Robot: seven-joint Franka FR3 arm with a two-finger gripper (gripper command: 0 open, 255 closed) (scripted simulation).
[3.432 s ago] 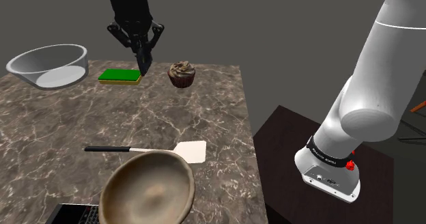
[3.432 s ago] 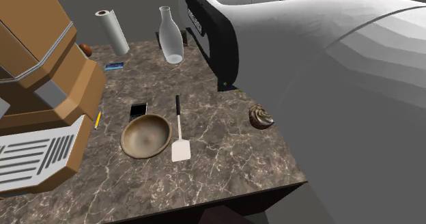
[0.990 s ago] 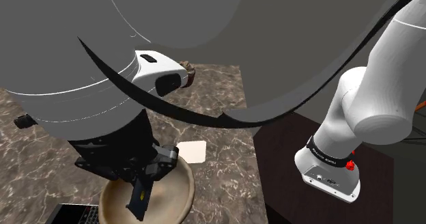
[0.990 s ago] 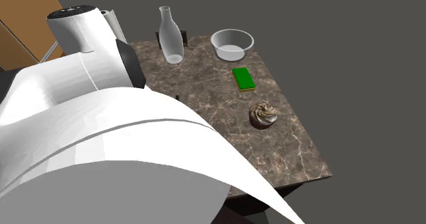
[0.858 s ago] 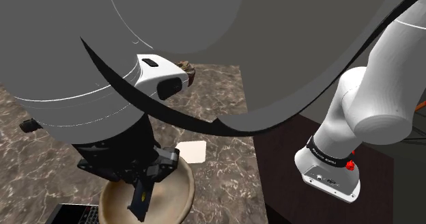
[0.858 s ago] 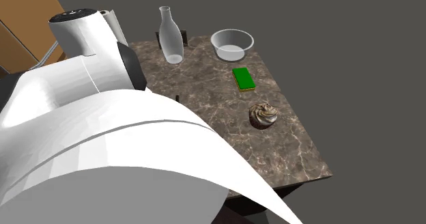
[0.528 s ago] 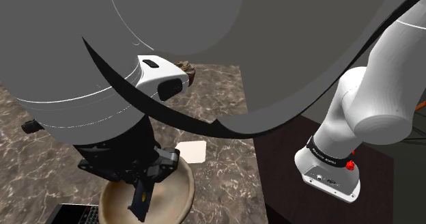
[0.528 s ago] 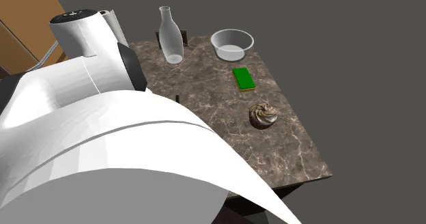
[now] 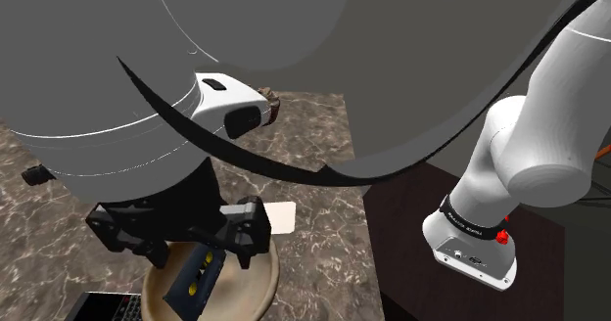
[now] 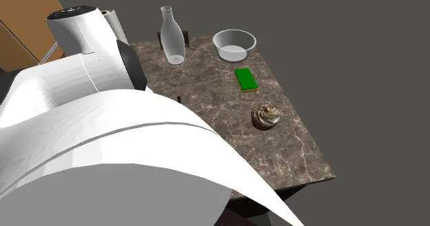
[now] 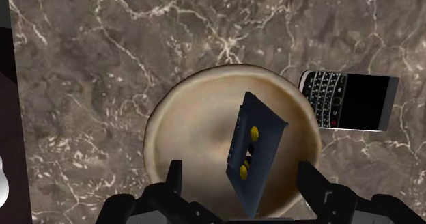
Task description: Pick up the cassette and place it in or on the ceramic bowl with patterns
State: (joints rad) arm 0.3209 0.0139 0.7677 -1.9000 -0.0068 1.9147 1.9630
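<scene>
The dark blue cassette (image 11: 254,151) with yellow reels hangs tilted over the inside of the tan bowl (image 11: 158,130), and whether it rests on the bowl I cannot tell. My gripper (image 11: 240,188) is directly above the bowl and open. Its fingers (image 11: 175,180) stand wide on either side of the cassette and touch it nowhere. In the shoulder view the gripper (image 9: 196,255) spreads over the bowl (image 9: 262,275), and the cassette (image 9: 196,276) slants below it. My own arm hides much of the table in both exterior views.
A black phone (image 11: 349,101) lies just beside the bowl, also visible in the shoulder view as the phone (image 9: 110,307). A white spatula blade (image 9: 284,216) is close behind the bowl. Farther off are a cupcake (image 10: 265,116), green sponge (image 10: 246,78), clear bowl (image 10: 233,44) and glass bottle (image 10: 172,35).
The fingers were shut on the cassette above the bowl; they have now spread wide and let it go. The cassette has tipped lower into the bowl.
</scene>
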